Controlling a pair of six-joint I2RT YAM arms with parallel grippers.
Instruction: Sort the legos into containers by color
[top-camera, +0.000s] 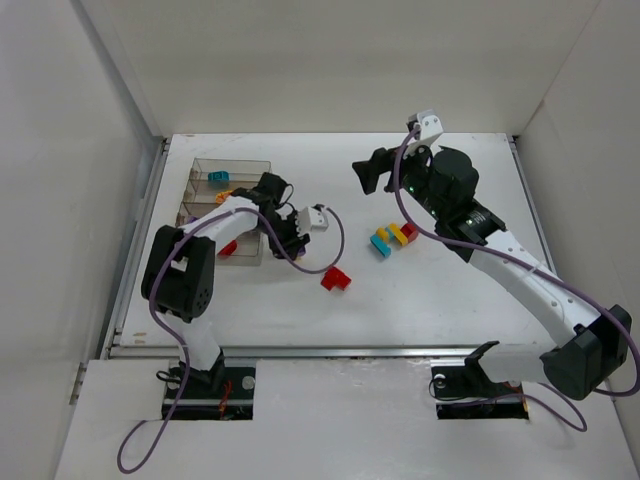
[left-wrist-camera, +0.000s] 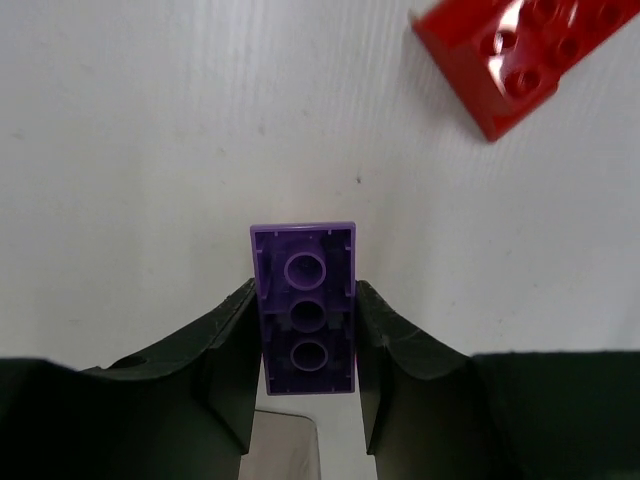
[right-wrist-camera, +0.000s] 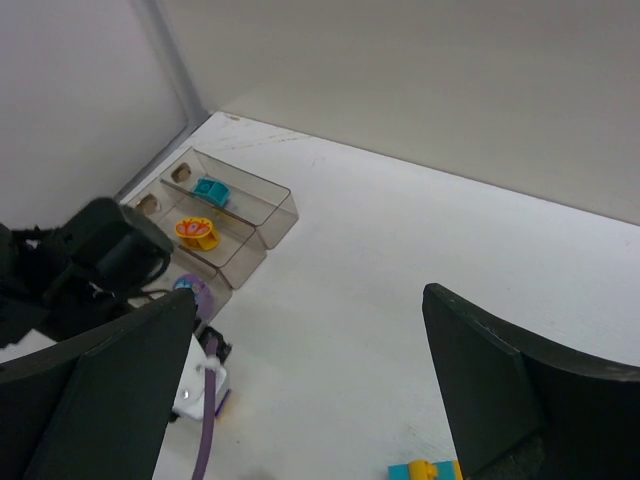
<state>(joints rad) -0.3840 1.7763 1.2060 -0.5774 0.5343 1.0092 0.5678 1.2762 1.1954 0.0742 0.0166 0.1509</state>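
My left gripper is shut on a purple lego, held underside up just above the table. In the top view this gripper is at the right ends of the clear containers. A red lego lies loose on the table to its right; it also shows in the left wrist view. A teal, yellow and red cluster lies mid-table. My right gripper is open and empty, raised above the table behind the cluster; in its own view the jaws stand wide apart.
The containers hold a teal lego, a yellow-orange piece, a purple piece and a red lego. White walls enclose the table on three sides. The left arm's purple cable loops beside the containers.
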